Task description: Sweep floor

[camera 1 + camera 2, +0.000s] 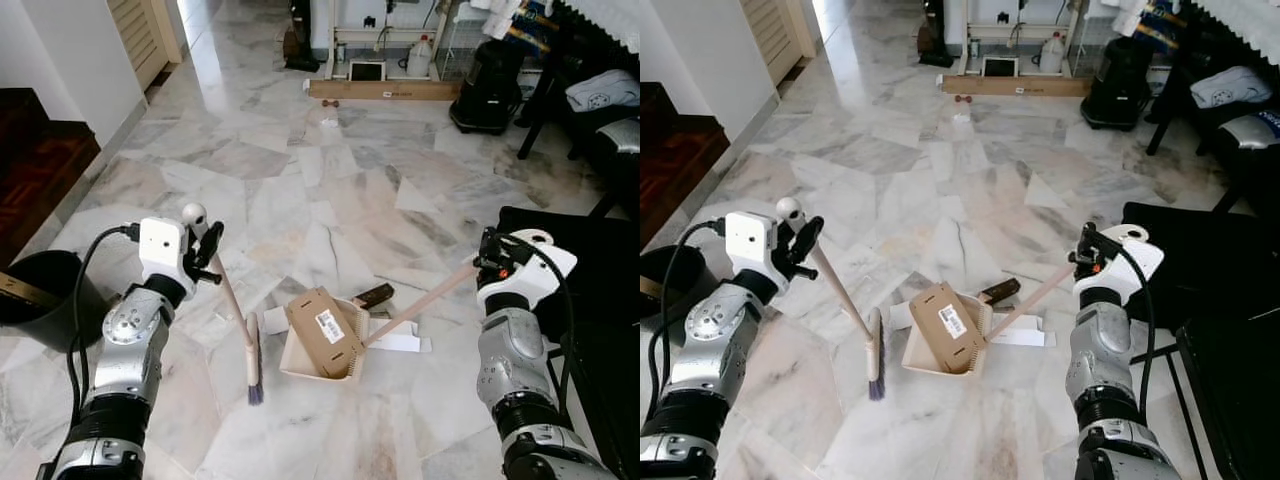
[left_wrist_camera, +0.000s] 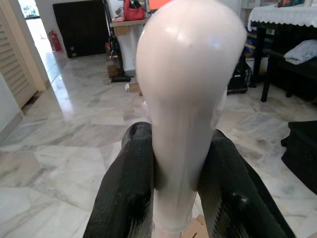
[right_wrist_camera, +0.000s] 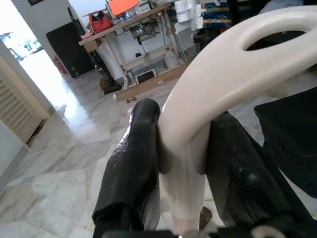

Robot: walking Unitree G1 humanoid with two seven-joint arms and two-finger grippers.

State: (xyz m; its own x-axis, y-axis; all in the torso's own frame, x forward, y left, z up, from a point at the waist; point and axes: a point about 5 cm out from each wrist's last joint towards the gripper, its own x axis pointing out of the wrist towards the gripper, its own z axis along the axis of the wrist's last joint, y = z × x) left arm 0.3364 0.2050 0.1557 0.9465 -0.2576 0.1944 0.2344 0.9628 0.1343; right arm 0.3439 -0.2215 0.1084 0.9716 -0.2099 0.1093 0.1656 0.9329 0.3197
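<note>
- Left gripper (image 1: 205,252) clamped on the rounded top of the broom (image 1: 235,318) handle, both black fingers (image 2: 126,193) pressed against the pale shaft.
- Broom slanting down to the marble floor (image 1: 330,170), bristles touching the tiles just beside the dustpan (image 1: 322,352).
- Right gripper (image 1: 490,262) closed around the looped end of the dustpan's long handle (image 1: 420,305), which runs diagonally down to the pan.
- Inside the pan, a flattened brown cardboard box (image 1: 322,330) with a white barcode label; print too small to read.
- Near the pan: a dark small object (image 1: 373,295) and white paper scraps (image 1: 400,342).
- Black bin (image 1: 45,298) at far left.
</note>
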